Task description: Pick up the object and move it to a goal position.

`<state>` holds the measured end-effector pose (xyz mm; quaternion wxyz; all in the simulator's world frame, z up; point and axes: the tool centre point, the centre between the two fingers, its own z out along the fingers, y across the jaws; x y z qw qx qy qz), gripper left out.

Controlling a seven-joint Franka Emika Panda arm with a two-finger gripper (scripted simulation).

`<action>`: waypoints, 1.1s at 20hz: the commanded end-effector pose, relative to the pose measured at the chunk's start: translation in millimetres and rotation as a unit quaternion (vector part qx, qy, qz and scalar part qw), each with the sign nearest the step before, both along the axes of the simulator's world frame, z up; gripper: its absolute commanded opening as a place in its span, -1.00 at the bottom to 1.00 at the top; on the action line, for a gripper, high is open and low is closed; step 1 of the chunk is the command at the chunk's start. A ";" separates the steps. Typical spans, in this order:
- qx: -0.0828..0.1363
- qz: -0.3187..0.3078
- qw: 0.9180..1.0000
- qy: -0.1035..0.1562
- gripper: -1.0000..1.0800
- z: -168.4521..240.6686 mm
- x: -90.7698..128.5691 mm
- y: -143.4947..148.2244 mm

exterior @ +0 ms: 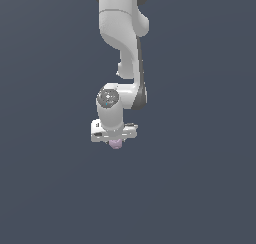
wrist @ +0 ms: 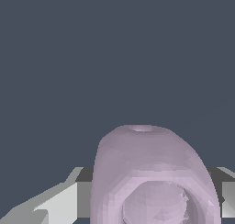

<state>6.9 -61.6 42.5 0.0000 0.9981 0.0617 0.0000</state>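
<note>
While my arm (exterior: 122,43) hangs down over the plain dark grey desk (exterior: 200,188), the pale lilac-pink object (exterior: 116,144) sits directly under my wrist, between my fingers (exterior: 115,142). Wrist view: the object (wrist: 153,172) fills the near field, its ring-like dimple facing the camera, with a grey finger (wrist: 59,202) close against each flank. Fingers narrow, apparently gripping the object; actual contact not resolvable.
</note>
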 end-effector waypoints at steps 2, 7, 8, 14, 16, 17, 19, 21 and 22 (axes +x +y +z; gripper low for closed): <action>0.000 0.000 1.000 -0.001 -1.00 8.9 -0.2 -3.8; 0.000 0.000 1.000 -0.001 -1.00 36.0 -1.9 -15.2; 0.000 0.000 1.000 -0.001 -1.00 43.5 -2.3 -18.4; 0.000 0.000 1.000 0.000 -1.00 100.1 -5.3 -42.2; 0.000 0.000 1.000 0.000 -1.00 122.8 -6.4 -51.6; 0.000 0.000 1.000 0.000 -1.00 134.3 -6.9 -56.5; 0.001 0.000 1.000 0.000 -1.00 157.0 -7.7 -66.1; 0.001 0.000 1.000 0.000 -1.00 178.6 -8.3 -75.2; 0.001 0.000 1.000 0.000 -1.00 188.9 -8.6 -79.5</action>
